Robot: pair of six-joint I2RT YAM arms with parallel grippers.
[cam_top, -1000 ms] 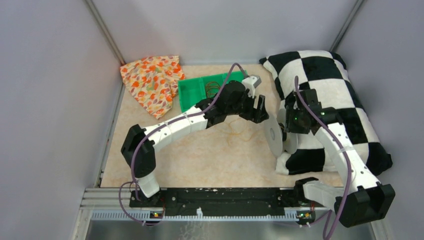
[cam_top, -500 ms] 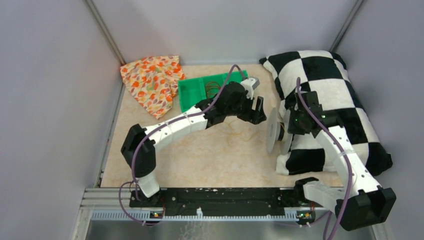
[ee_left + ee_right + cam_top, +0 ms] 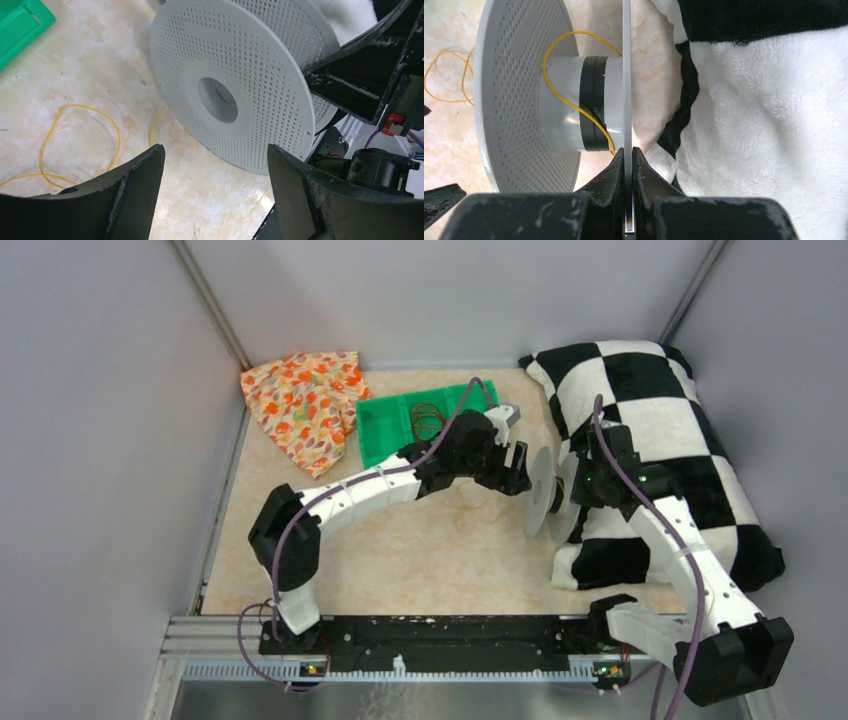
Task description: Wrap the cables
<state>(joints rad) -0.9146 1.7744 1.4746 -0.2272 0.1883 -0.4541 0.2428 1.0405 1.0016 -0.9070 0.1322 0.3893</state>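
The right gripper [image 3: 628, 150] pinches the rim of one flange of the spool [image 3: 524, 100], holding it on edge beside the pillow [image 3: 650, 400]. The cable [image 3: 75, 105] runs across the spool's hub (only one strand shows there), then trails off in loose loops on the table [image 3: 400, 550]. The left gripper [image 3: 215, 155] hangs over those loops with its jaws spread wide and nothing between them, facing the spool's perforated outer flange. A green bin [image 3: 385, 425] with more coiled wire sits behind it, next to a patterned cloth [image 3: 300, 400].
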